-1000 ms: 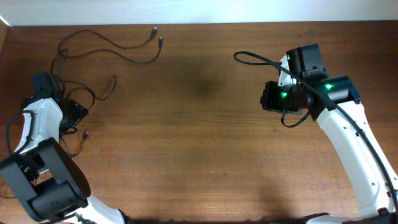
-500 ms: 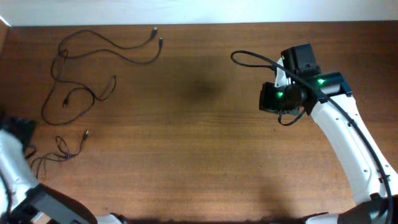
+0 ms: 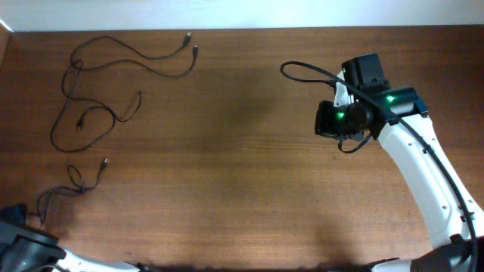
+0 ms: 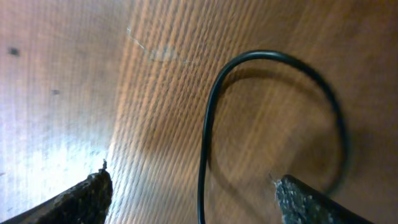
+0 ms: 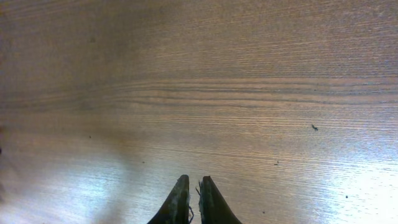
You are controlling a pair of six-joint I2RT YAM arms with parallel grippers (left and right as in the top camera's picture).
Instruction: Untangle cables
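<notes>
Several thin black cables lie loose at the table's left in the overhead view. A long wavy cable point(image 3: 128, 53) runs from the far edge down to a loop point(image 3: 79, 125). A short cable point(image 3: 73, 183) with a small plug lies nearer the front left. My left gripper point(image 4: 199, 198) is open low over the table, and a loop of thin cable point(image 4: 208, 124) lies between its fingers, not gripped. In the overhead view only part of the left arm point(image 3: 17, 240) shows, at the bottom-left corner. My right gripper point(image 5: 193, 193) is shut and empty over bare wood; it also shows in the overhead view point(image 3: 321, 119).
The thicker black cable point(image 3: 306, 69) of the right arm arcs above its wrist. The white far edge point(image 3: 242, 13) borders the wooden table point(image 3: 227, 151). The right arm point(image 3: 420, 174) reaches in from the front right.
My left arm has swung from the cables at the middle left down to the front-left corner, mostly out of the overhead view. The right arm shifted slightly down, then stayed.
</notes>
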